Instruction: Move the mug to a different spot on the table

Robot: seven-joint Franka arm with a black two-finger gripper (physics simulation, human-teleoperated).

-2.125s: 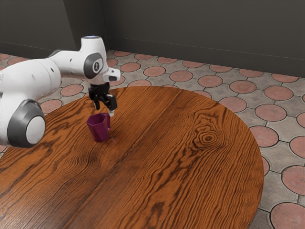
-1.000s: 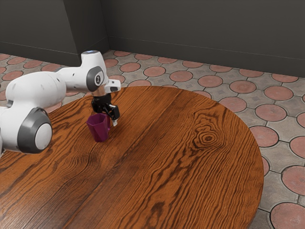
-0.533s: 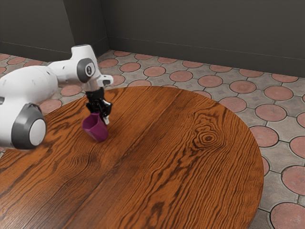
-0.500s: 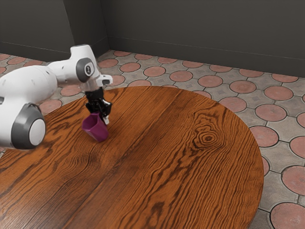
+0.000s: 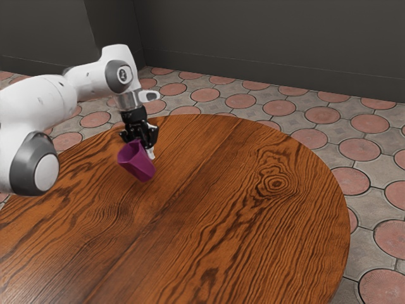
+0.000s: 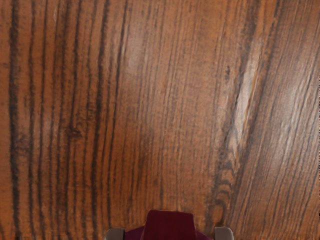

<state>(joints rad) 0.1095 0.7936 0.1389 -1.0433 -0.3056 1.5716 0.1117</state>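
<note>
purple mug (image 5: 137, 161) is up off the table (image 5: 253, 215) now, tilted, swinging inward from the table's far rim; my gripper (image 5: 142, 140) is clamped wide across its width. carry's underway, set-down next.

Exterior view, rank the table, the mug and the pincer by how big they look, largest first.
1. Table, by far the largest.
2. Mug.
3. Pincer, last, though it looks only slightly smaller than the mug it grips, so that pair is close.

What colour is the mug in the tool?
The mug is purple, and shows best in the exterior view.
</note>
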